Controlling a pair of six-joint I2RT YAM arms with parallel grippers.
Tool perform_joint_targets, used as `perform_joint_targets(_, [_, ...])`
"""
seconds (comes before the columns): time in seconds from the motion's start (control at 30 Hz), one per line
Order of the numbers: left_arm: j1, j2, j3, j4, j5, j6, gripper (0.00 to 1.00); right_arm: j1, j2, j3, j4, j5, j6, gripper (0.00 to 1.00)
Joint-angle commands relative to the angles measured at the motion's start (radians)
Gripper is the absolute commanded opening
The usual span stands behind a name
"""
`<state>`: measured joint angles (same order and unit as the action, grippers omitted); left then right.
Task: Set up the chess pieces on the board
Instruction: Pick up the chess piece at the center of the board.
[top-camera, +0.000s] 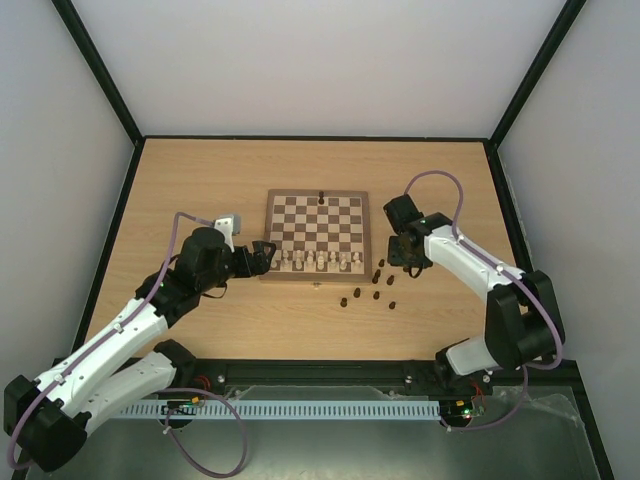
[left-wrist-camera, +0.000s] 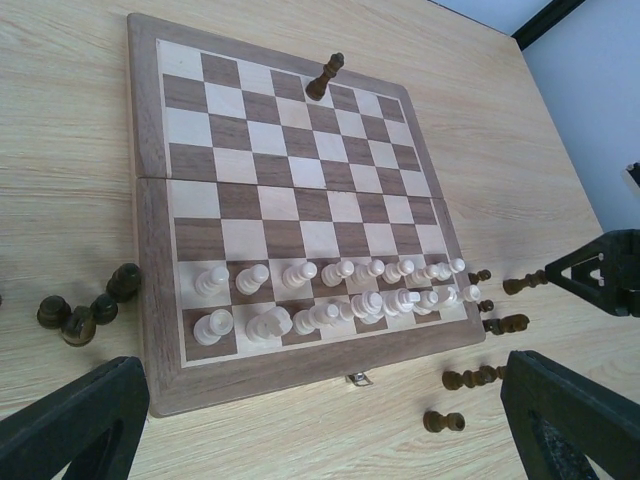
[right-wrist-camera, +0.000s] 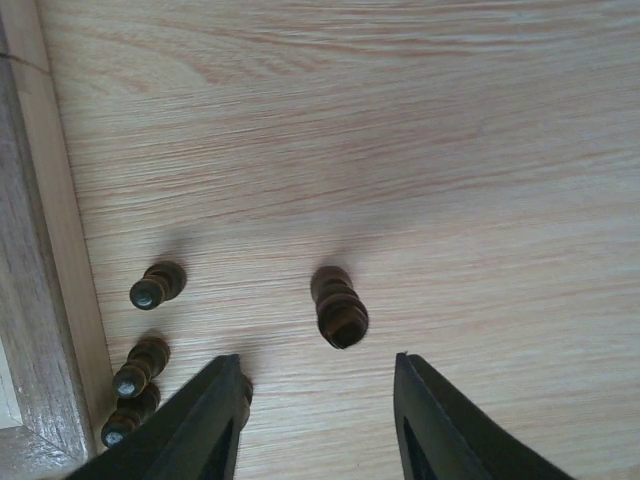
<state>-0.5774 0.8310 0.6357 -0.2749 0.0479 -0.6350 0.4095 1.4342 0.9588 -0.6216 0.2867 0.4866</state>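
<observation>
The board (top-camera: 272, 200) lies mid-table. Cream chess pieces (left-wrist-camera: 330, 295) fill its two near rows, and one dark piece (left-wrist-camera: 325, 77) stands on the far row. Several dark pieces (top-camera: 377, 282) stand on the table off the board's right near corner. More of them (left-wrist-camera: 80, 312) are grouped by its left edge. My right gripper (right-wrist-camera: 316, 362) hangs open over the table right of the board. A dark piece (right-wrist-camera: 340, 305) stands just ahead of its fingertips, touching neither finger. My left gripper (left-wrist-camera: 325, 365) is wide open at the board's near edge, holding nothing.
The board's brown border (right-wrist-camera: 40, 300) runs down the left of the right wrist view, with three small dark pieces (right-wrist-camera: 140, 365) beside it. A metal clasp (left-wrist-camera: 358, 379) sits on the board's near edge. Black frame rails (top-camera: 105, 250) bound the tabletop.
</observation>
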Motion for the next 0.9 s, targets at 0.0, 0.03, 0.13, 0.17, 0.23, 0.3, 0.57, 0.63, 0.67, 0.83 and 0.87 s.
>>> perform_joint_targets(0.0, [0.004, -0.004, -0.008, 0.01, 0.011, 0.013, 0.99, -0.004, 0.033, -0.019, 0.03, -0.008, 0.021, 0.39])
perform_joint_targets(0.03, [0.004, -0.007, -0.008, 0.008, 0.01, 0.012, 0.99, -0.005, 0.043, -0.019, 0.031, -0.009, 0.02, 0.38])
perform_joint_targets(0.13, [0.004, -0.007, -0.008, 0.01, 0.011, 0.012, 1.0, -0.013, 0.066, -0.014, 0.031, -0.001, 0.019, 0.34])
perform_joint_targets(0.17, [0.004, -0.007, -0.009, 0.012, 0.012, 0.011, 0.99, -0.018, 0.071, -0.014, 0.031, 0.003, 0.018, 0.33])
perform_joint_targets(0.23, [0.004, -0.007, -0.009, 0.014, 0.012, 0.011, 0.99, -0.028, 0.079, -0.011, 0.028, 0.018, 0.02, 0.33])
perform_joint_targets(0.3, [0.004, -0.006, -0.009, 0.014, 0.012, 0.012, 0.99, -0.035, 0.089, -0.009, 0.024, 0.029, 0.023, 0.33])
perform_joint_targets(0.57, [0.004, -0.002, -0.008, 0.017, 0.015, 0.014, 0.99, -0.038, 0.107, -0.004, 0.027, 0.024, 0.02, 0.33])
perform_joint_targets(0.63, [0.004, -0.002, -0.009, 0.017, 0.014, 0.013, 0.99, -0.038, 0.101, -0.007, 0.031, 0.016, 0.017, 0.31])
perform_joint_targets(0.67, [0.004, -0.002, -0.009, 0.017, 0.014, 0.014, 1.0, -0.038, 0.1, -0.005, 0.031, 0.015, 0.017, 0.3])
perform_joint_targets(0.83, [0.004, 0.0, -0.01, 0.019, 0.015, 0.013, 1.0, -0.038, 0.088, -0.002, 0.034, 0.005, 0.011, 0.31])
perform_joint_targets(0.87, [0.004, 0.0, -0.009, 0.017, 0.015, 0.013, 0.99, -0.038, 0.093, -0.001, 0.032, 0.005, 0.01, 0.3])
